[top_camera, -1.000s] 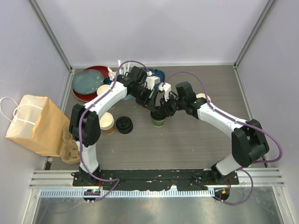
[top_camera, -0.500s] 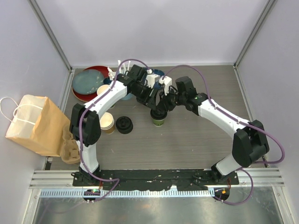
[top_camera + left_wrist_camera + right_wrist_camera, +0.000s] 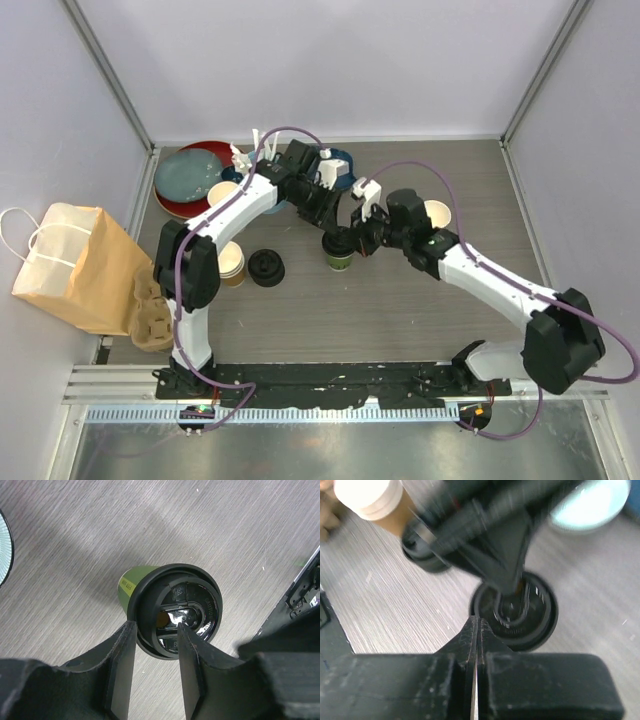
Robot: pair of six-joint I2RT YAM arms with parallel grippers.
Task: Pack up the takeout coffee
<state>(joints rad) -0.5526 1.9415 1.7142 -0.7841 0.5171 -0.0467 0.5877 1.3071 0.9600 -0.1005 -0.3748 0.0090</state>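
The green-walled cup (image 3: 340, 258) with a black lid (image 3: 176, 611) stands upright at the table's middle. My left gripper (image 3: 155, 630) is open just above the lid's near rim, with one fingertip (image 3: 183, 628) over the lid top and the other outside the rim. It holds nothing. My right gripper (image 3: 476, 626) is shut and empty, its tip at the rim of the same lid (image 3: 520, 611). In the top view the left gripper (image 3: 332, 225) and right gripper (image 3: 357, 243) meet over the cup. The brown-walled lidded cup is out of view.
A stack of lidless brown cups (image 3: 230, 262) and a stack of loose black lids (image 3: 267, 267) stand left of the green cup. Plates (image 3: 190, 175) lie at the back left. A lidless cup (image 3: 436, 213) stands to the right. A paper bag (image 3: 75, 265) and a cardboard carrier (image 3: 150, 320) sit at the far left.
My right arm has swung rightward and risen, keeping its shut gripper at the green cup's lid. My left gripper has stayed over the cup. The cup has not moved.
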